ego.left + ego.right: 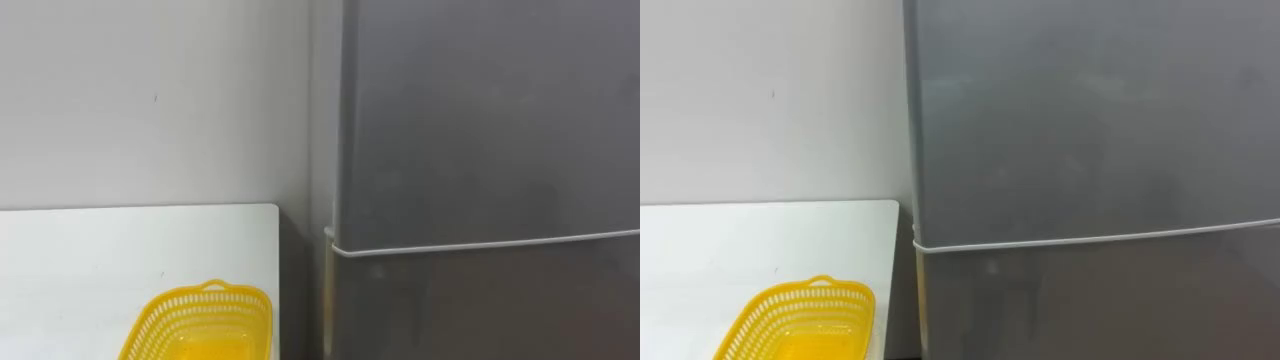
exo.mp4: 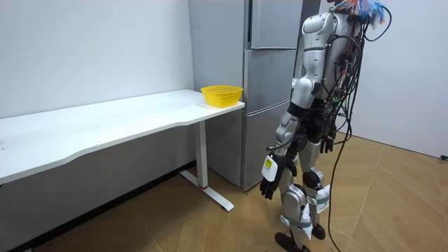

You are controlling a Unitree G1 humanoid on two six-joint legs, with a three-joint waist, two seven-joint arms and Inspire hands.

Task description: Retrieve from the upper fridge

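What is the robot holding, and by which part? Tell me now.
Nothing. Its left hand and right hand hang empty at its sides before the shut fridge. The basket sits untouched on the table.

Lit brightly and evenly, with soft-edged shadows around the fridge point(image 1: 480, 120). Only a dull, cloudy sheen on its grey front, and a thin pale gleam along the seam across it. Darker in the narrow gap just left of the fridge, beside the table point(image 1: 100, 250). In the room view, soft shade under the table, left of the fridge; faint gloss on the floor point(image 2: 392, 203) before it.
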